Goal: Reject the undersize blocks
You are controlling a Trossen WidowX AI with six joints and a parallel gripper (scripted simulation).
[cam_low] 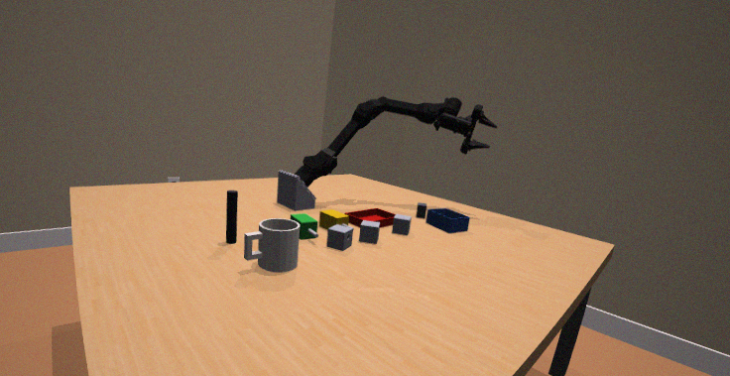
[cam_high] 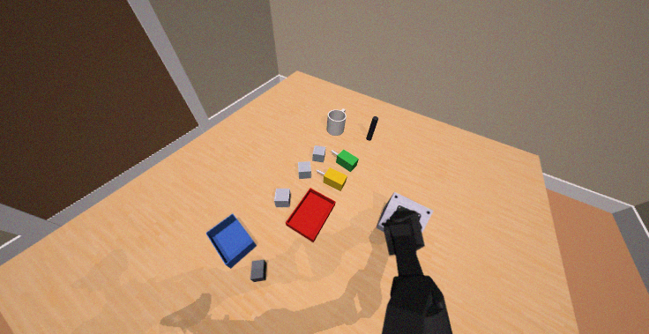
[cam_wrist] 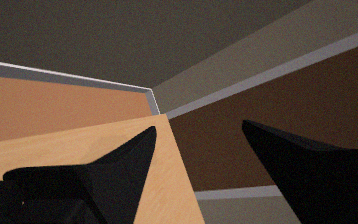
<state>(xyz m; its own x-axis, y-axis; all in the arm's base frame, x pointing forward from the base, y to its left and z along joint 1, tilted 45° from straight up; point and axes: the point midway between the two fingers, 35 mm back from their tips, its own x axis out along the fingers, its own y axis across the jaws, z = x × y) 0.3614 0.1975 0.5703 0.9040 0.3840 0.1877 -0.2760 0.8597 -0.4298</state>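
Fingers: the gripper's fingers (cam_low: 478, 146) stand wide apart, nearly fully open, with nothing between them.
Arm: the black arm (cam_high: 414, 305) (cam_low: 368, 110) reaches out from its base and holds its fingers raised well above the table (cam_high: 476, 187) (cam_low: 357, 313) (cam_wrist: 172, 200).
Green GO gauge: the green gauge (cam_high: 346, 159) (cam_low: 304, 226) lies on the table, its thin pin pointing toward the row of blocks, apart from them.
Yellow gauge: the yellow gauge (cam_high: 334, 178) (cam_low: 334, 219) lies near the green one, between it and the red tray, its pin also toward the blocks.
Steel blocks: three stand apart in a loose row on the table: one nearest the mug (cam_high: 318, 153) (cam_low: 339, 237), a middle one (cam_high: 304, 170) (cam_low: 369, 231), and one beside the red tray (cam_high: 282, 197) (cam_low: 402, 224).
Block holes: a small dark hole shows in the block nearest the mug; whether any is undersize, I cannot tell.
Red reject tray: the red tray (cam_high: 311, 215) (cam_low: 376, 218) has no block in it.
Blue tray: the blue tray (cam_high: 231, 240) (cam_low: 447, 219) sits beyond the block row, with a dark grey block (cam_high: 257, 270) (cam_low: 422, 210) beside it, outside.
Mug and rod: the grey mug (cam_high: 336, 122) (cam_low: 278, 245) stands upright near a black upright rod (cam_high: 372, 128) (cam_low: 231, 216).
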